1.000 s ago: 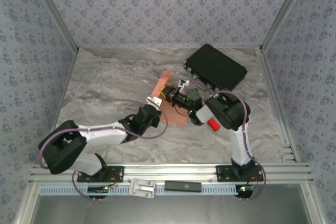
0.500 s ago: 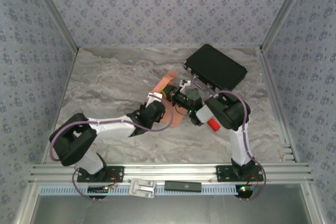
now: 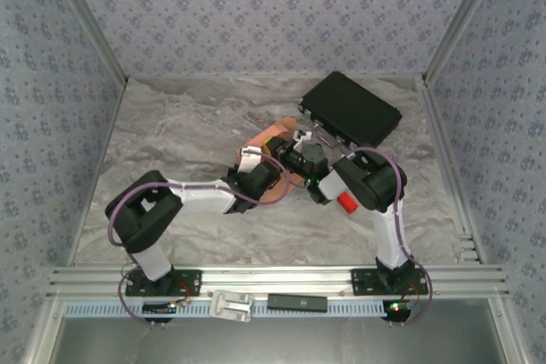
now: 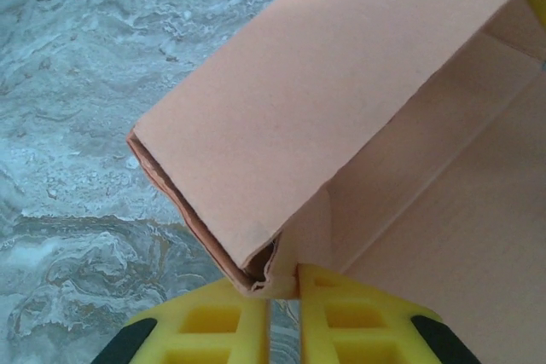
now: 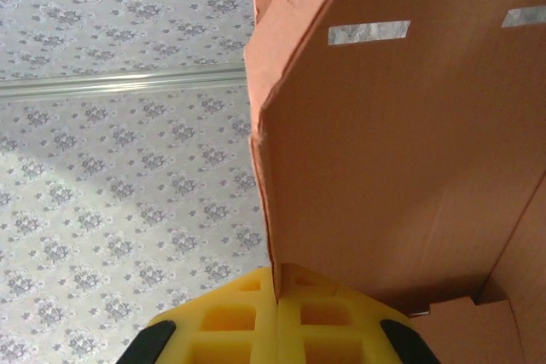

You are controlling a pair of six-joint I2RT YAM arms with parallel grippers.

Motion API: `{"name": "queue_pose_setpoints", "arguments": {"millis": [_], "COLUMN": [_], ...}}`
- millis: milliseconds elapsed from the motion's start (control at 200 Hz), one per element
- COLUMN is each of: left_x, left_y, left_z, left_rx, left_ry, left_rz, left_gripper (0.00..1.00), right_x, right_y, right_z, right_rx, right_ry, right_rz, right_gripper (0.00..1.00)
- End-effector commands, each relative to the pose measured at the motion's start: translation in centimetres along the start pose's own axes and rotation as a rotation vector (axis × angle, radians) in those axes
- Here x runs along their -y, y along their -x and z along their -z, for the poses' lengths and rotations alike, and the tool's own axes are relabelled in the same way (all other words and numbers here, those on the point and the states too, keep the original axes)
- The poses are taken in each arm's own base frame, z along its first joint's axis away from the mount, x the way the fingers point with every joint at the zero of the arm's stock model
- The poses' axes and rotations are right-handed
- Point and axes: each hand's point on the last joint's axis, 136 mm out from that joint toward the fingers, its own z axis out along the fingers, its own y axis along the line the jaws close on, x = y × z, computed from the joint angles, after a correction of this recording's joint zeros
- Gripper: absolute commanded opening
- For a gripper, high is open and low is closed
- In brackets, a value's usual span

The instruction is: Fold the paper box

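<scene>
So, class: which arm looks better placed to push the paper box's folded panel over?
Probably left. The left gripper is closing on the folded panel's corner on the paper box, so it can push; the right gripper clamps another wall's edge, steadying it.

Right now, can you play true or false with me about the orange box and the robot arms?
1. The paper box is salmon-orange. True.
2. Only the right gripper is shut on the paper box. True.
3. The black case lies on top of the paper box. False: it lies on the table, behind the box and to the right.
4. The table is plain green. False: it is grey and marbled.
</scene>
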Motion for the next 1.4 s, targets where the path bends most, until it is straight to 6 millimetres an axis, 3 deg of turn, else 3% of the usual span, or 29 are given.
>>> {"name": "queue_pose_setpoints", "arguments": {"millis": [0, 120, 310, 600, 850, 969, 1134, 1324, 1394], "left_x": [0.3, 0.3, 0.2, -0.4, -0.9, -1.3, -2.8, -5.0, -5.0], "left_y": [0.2, 0.3, 0.4, 0.2, 0.5, 0.8, 2.8, 5.4, 6.3], "left_z": [-0.6, -1.2, -2.3, -3.4, -3.7, -3.6, -2.4, -1.5, -1.1], "left_rx": [0.008, 0.01, -0.001, -0.017, -0.016, -0.015, -0.023, -0.061, -0.091], "left_ry": [0.01, 0.001, -0.006, 0.014, 0.024, 0.028, -0.003, -0.093, -0.162], "left_rz": [0.006, 0.033, 0.067, 0.098, 0.116, 0.12, 0.138, 0.173, 0.173], "left_gripper": [0.19, 0.25, 0.23, 0.0, 0.0, 0.0, 0.0, 0.0, 0.0], "right_x": [0.5, 1.0, 1.2, 1.6, 1.5, 1.6, -1.0, -7.4, -9.4], "right_y": [-0.7, -0.6, -0.6, -0.4, -0.5, -0.2, 0.8, 2.1, 2.8], "right_z": [-0.6, -0.5, -0.5, -0.7, -1.0, -0.3, 2.3, 4.9, 6.0], "right_rx": [-0.017, -0.011, -0.008, 0.004, -0.005, 0.013, 0.069, 0.11, 0.123], "right_ry": [-0.006, -0.022, -0.029, -0.044, -0.057, -0.111, -0.204, -0.268, -0.283], "right_rz": [-0.036, -0.045, -0.049, -0.059, -0.048, -0.012, 0.12, 0.316, 0.354], "right_gripper": [0.0, 0.0, 0.0, 0.0, 0.0, 0.29, 0.59, 0.66, 0.67]}}
